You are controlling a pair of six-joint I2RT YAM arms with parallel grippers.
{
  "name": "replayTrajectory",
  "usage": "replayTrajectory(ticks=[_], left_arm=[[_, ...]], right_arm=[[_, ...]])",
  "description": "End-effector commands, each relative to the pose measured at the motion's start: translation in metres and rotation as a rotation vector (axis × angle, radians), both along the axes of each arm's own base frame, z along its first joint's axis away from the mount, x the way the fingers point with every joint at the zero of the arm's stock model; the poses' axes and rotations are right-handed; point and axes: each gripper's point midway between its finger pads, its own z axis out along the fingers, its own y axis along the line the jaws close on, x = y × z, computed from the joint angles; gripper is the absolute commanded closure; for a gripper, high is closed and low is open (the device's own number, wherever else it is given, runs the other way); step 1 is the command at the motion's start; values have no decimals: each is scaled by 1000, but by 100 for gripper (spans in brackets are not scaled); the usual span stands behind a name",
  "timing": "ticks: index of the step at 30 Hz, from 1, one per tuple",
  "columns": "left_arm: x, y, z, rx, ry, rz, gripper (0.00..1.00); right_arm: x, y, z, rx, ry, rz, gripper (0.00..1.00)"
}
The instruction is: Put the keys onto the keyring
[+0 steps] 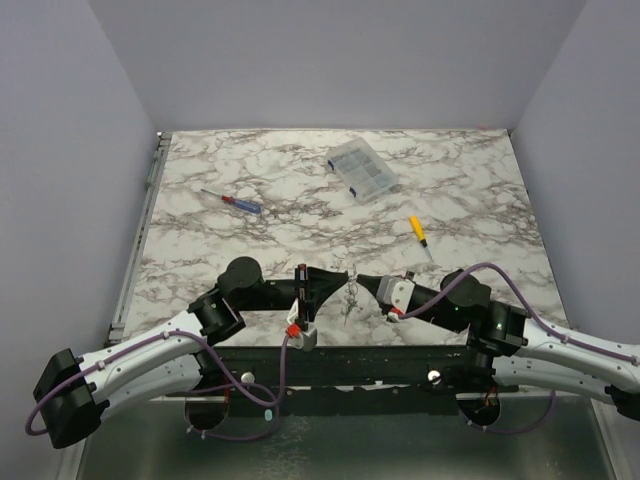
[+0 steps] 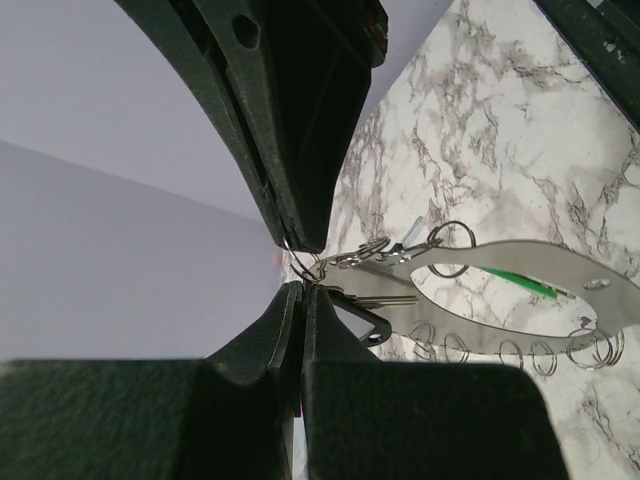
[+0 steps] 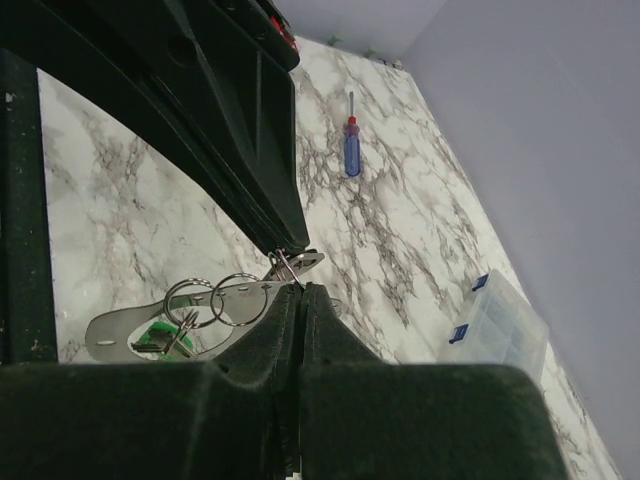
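Observation:
Both grippers meet tip to tip above the table's near edge. My left gripper point(image 1: 340, 281) point(image 2: 301, 288) is shut, pinching a small wire keyring point(image 2: 305, 265). From the other side, my right gripper point(image 1: 364, 284) point(image 3: 302, 290) is shut on the same keyring point(image 3: 285, 267). Below the two tips hangs a silvery cluster point(image 1: 348, 302). It holds a thin key point(image 2: 385, 298), a flat oval metal plate point(image 2: 520, 290) point(image 3: 120, 328) with several small rings, and two larger rings point(image 3: 215, 299). A green tag point(image 3: 152, 337) shows behind the plate.
A blue-handled screwdriver point(image 1: 238, 203) point(image 3: 351, 150) lies at the left middle of the marble table point(image 1: 250, 250). On the right lies a yellow-handled screwdriver point(image 1: 418, 232). A clear plastic parts box point(image 1: 361, 170) point(image 3: 500, 325) sits at the back.

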Motion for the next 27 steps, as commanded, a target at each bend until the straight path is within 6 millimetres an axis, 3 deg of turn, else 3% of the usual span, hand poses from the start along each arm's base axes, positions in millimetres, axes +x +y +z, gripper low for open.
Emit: replayTrajectory(ticks=[1,18,27], left_arm=[[-11,0,-14,47,-30,-45,100],[-6,2,-12,47,-37,-9,100],[-3,5,-12,42,-40,12,74]], right_arm=[[-1,3,9,41,-4,3,99],[-1,5,7,31,1,6,99],[-1,4,8,36,0,6,99]])
